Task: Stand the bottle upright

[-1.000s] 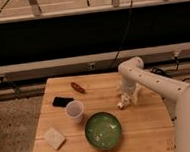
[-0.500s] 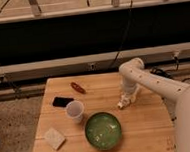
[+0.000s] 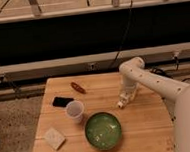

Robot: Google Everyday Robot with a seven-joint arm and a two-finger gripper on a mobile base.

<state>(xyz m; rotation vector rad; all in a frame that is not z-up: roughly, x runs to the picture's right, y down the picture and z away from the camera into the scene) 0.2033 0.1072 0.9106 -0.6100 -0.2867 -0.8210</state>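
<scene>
Nearest the camera, well off to the picture-left of the gripper, a pale square pad (image 3: 55,138) lies flat on the wooden table (image 3: 149,136). A green bowl (image 3: 103,131) sits just in front of and below the gripper, the closest obstacle. A white cup (image 3: 75,112) stands upright further to picture-left. The gripper (image 3: 125,97) points down at mid-table, low over the wood, with the arm bent over it from the right. The bottle (image 3: 120,104) shows as a small whitish shape right at the gripper's tip, apparently leaning rather than upright. Whether the gripper holds it, is closing on it or only touches it cannot be told. Judgement: the step is grasping the bottle. This is best done slowly. Beyond the gripper to picture-left lie a black phone (image 3: 63,101) and a red-brown object (image 3: 78,87), both well apart from it.
</scene>
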